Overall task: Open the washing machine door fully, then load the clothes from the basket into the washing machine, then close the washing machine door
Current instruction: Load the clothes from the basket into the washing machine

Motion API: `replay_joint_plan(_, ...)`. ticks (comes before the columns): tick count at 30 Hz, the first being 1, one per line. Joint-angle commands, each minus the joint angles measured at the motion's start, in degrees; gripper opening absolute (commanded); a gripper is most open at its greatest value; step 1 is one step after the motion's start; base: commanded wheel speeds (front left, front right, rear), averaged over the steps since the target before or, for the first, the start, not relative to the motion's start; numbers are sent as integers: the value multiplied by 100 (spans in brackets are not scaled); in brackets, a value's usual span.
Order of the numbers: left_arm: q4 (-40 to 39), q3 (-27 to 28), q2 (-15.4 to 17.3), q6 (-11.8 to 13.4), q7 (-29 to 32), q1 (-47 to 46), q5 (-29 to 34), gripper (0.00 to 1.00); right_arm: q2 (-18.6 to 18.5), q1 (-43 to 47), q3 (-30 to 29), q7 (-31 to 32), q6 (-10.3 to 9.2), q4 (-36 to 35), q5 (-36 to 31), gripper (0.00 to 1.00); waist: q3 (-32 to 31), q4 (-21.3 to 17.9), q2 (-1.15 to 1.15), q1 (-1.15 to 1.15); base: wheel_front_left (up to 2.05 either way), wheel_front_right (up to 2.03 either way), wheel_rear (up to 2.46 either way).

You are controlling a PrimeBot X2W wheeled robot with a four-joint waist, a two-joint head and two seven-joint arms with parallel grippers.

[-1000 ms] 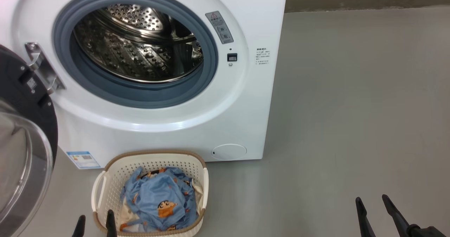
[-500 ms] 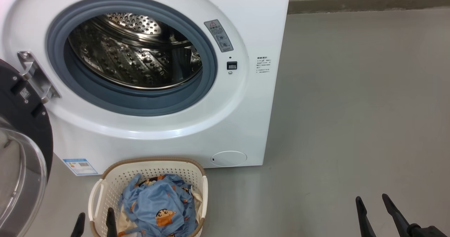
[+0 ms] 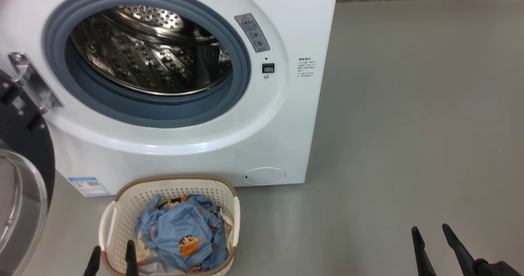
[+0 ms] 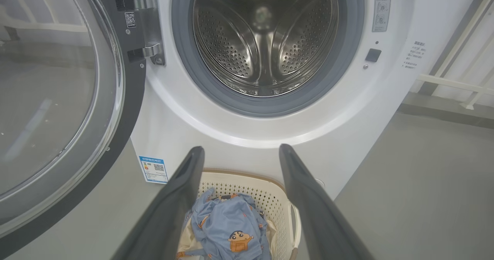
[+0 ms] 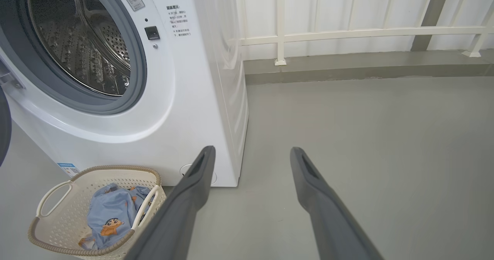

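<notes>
My left pincer is spread apart and empty by the near rim of the basket, and my right pincer is equally apart at 4 o'clock. The clothes lie heaped in the basket, at 6 o'clock below the washing machine, whose door stands swung out at 9 o'clock. If I nip only a top fold, the trailing cloth may snag the rim, tip the light basket, or drop short of the drum.

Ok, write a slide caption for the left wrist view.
Open left gripper frames the basket of clothes before the washing machine, drum empty, door swung wide at left.
</notes>
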Motion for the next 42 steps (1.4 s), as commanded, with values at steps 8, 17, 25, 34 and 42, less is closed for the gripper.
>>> replay_joint_plan(8, 611, 2, 55, -46, -36, -867, -81, 100, -36, -493, 231, -69, 9, -205, 82, 100, 876, -230, 0, 0, 0, 0, 0)
replay_joint_plan(17, 1865, 10, 160, -8, 210, -2164, -269, 100, -23, -1031, 276, -69, 9, -237, 165, 100, 1961, -493, 0, 0, 0, 0, 0)
replay_joint_plan(25, 3256, 46, 421, -58, 663, -3345, -384, 100, -91, -1501, 395, -69, 9, -304, 206, 100, 2845, -612, 0, 0, 0, 0, 0)
replay_joint_plan(34, 4749, 267, 694, -72, 895, -4485, -663, 100, -242, -1729, 394, -69, 9, -430, 246, 100, 3516, -621, 0, 0, 0, 0, 0)
replay_joint_plan(42, 5624, 294, 857, -285, 922, -5352, -887, 100, -317, -1815, 342, -69, 9, -562, 273, 100, 4043, -651, 0, 0, 0, 0, 0)
